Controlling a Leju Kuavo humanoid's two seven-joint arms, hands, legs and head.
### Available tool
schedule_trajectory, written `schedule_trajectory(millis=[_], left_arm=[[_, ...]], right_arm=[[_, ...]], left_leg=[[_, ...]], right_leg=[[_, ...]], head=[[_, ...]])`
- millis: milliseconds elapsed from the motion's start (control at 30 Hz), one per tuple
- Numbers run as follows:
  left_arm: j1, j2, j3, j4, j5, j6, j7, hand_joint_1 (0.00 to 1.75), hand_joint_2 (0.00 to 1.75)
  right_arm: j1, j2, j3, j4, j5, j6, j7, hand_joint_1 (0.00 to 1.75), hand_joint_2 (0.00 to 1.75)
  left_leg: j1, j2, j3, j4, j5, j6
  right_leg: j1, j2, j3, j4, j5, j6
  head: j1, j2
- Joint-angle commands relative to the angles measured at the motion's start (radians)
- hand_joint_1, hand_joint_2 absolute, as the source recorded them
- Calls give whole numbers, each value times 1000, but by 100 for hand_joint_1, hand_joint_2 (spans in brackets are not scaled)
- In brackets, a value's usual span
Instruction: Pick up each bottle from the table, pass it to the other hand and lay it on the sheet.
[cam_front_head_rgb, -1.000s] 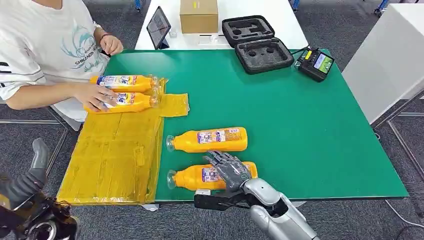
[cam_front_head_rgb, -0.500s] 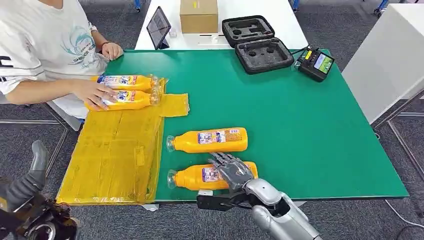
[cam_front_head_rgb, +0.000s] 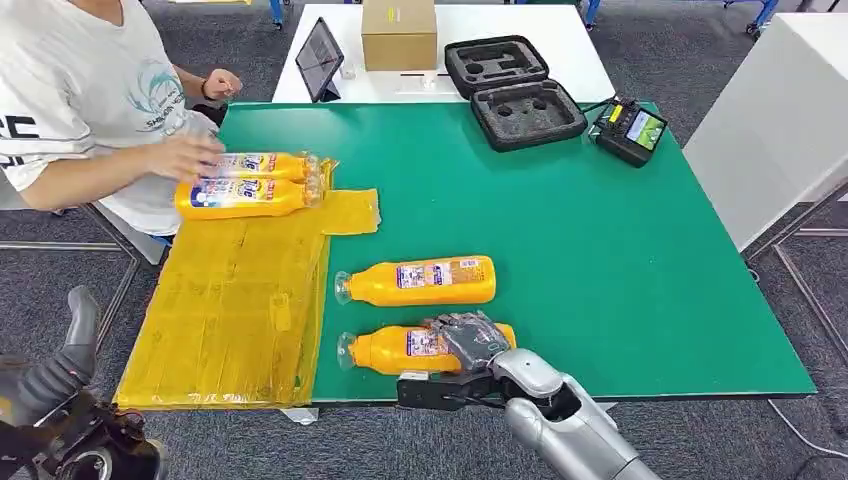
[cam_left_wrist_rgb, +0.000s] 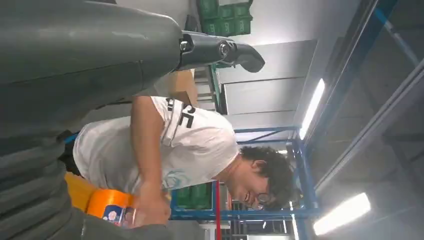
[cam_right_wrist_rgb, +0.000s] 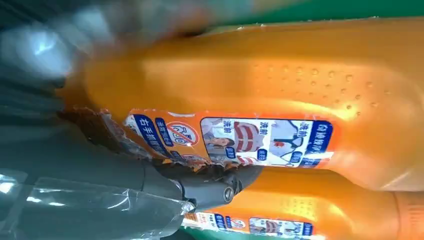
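On the yellow sheet (cam_front_head_rgb: 235, 300) at the table's left end you already have two orange bottles (cam_front_head_rgb: 245, 187) lying side by side at its far edge, with a person's hand (cam_front_head_rgb: 190, 157) hovering just beside them, so roughly half the job looks done. Two more bottles lie on the bare green table (cam_front_head_rgb: 600, 250), both on their sides with caps toward the sheet: the far bottle (cam_front_head_rgb: 418, 281) sits untouched, and the near bottle (cam_front_head_rgb: 425, 350) is the one you are working on now. Your right hand (cam_front_head_rgb: 468, 338) lies draped over its body near the base end, fingers curled down around it; in the right wrist view the thumb (cam_right_wrist_rgb: 200, 187) presses against the label, so you appear to be grasping it, though it rests on the table and is not yet lifted. Your left hand (cam_front_head_rgb: 60, 375) is raised high off the table's near left corner, holding nothing; its fingers are spread open. Left to do, by my judgement: lift this bottle, pass it across, lay it on the sheet, then repeat for the far one.
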Motion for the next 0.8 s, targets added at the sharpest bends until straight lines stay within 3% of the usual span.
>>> schedule_trajectory(millis=[33,200,233,300,467,600,667,800], left_arm=[[-46,14,-11,89,8,1,4,0,175],[-59,31,-46,117,20,0,4,0,175],[-75,33,-50,156,64,-50,4,0,175],[-105,19,-28,245,131,-170,4,0,175],[-97,4,-7,392,268,-319,4,0,175],[-97,4,-7,392,268,-319,4,0,175],[-75,11,-7,381,284,-350,4,0,175],[-46,53,-57,387,437,-463,80,0,175]], right_arm=[[12,1,20,113,-58,-3,-63,175,175],[5,70,-58,46,-330,4,-336,175,175],[-4,107,-98,20,-439,12,-442,175,175],[10,142,-139,-57,-519,-5,-531,175,175],[107,202,-221,-188,-653,-98,-614,175,175],[107,202,-221,-188,-653,-98,-614,175,175],[130,242,-259,-209,-730,-167,-681,175,175],[138,228,-202,-275,-824,-327,-681,175,175]], left_leg=[[1,-4,4,-2,0,-1],[1,-3,4,-2,0,-1],[1,-2,4,-1,0,-1],[1,3,4,-1,-1,-3],[1,-1,3,-3,1,-2],[1,1,3,-2,-1,-1],[2,1,2,-1,-1,-2],[1,2,-4,-1,-1,-1]], right_leg=[[1,-3,5,-3,-1,-1],[1,-1,5,-1,-1,-1],[1,0,4,-2,0,-1],[1,3,4,0,0,-2],[1,-1,4,-1,-1,-2],[2,1,3,0,-1,-1],[3,1,2,-1,-1,-1],[2,1,-4,1,-1,-1]], head=[[0,0],[0,0],[1,0],[1,0],[0,0],[0,0],[0,0],[1,0]])
